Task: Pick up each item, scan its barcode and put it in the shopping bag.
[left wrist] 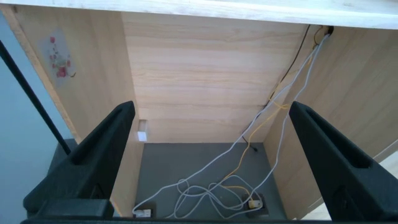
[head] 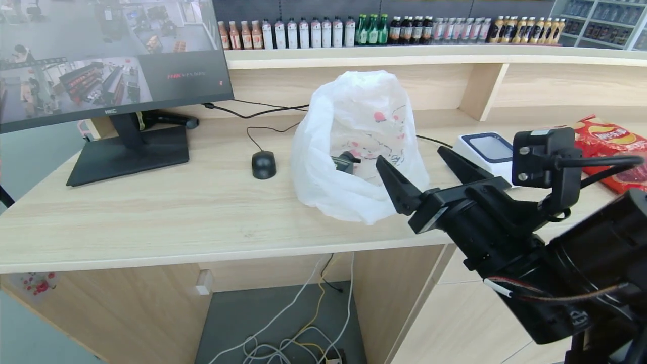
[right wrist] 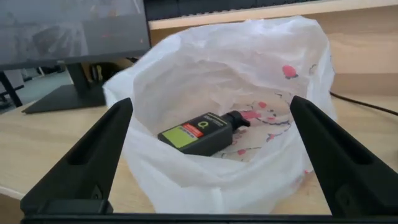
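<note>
Since the bottle (right wrist: 200, 133) lies inside the shopping bag (head: 349, 111), my right gripper (head: 409, 154) hangs empty, jaws apart; next, I think, I must fetch the red snack packet (head: 606, 141).

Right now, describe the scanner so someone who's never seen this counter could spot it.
Start at the wooden counter and find the white shopping bag standing in its middle. Just to the bag's right, before the red snack packet, sits the scanner: a low white box with a dark glass top.
</note>
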Robot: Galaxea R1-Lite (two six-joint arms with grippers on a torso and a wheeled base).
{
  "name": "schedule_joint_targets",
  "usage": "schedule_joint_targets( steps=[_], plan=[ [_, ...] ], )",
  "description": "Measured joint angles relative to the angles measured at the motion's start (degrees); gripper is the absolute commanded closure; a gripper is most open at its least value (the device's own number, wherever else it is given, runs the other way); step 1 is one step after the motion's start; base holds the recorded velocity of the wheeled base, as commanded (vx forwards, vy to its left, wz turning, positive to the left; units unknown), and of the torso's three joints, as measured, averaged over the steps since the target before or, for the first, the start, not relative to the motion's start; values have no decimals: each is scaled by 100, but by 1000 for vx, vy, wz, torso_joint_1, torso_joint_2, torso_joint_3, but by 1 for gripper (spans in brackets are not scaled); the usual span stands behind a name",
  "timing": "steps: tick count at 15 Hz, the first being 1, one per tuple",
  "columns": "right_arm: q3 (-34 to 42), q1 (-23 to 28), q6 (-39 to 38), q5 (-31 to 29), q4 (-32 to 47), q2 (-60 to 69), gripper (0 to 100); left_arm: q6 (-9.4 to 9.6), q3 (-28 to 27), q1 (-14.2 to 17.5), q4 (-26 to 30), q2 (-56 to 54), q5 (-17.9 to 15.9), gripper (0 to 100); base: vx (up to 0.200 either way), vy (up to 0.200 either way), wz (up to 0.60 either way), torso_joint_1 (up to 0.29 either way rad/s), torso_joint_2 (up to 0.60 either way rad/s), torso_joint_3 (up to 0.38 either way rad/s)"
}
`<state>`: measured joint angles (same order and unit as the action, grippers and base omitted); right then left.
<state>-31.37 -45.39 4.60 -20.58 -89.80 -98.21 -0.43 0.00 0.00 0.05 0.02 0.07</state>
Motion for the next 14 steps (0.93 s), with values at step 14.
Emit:
schedule_joint_targets(
  steps=[14],
  plan=[
    [375, 283, -2, 49, -12, 494, 0, -23, 0, 0, -5, 0, 0, 0, 0, -200, 0, 2, 1, 3]
  ],
)
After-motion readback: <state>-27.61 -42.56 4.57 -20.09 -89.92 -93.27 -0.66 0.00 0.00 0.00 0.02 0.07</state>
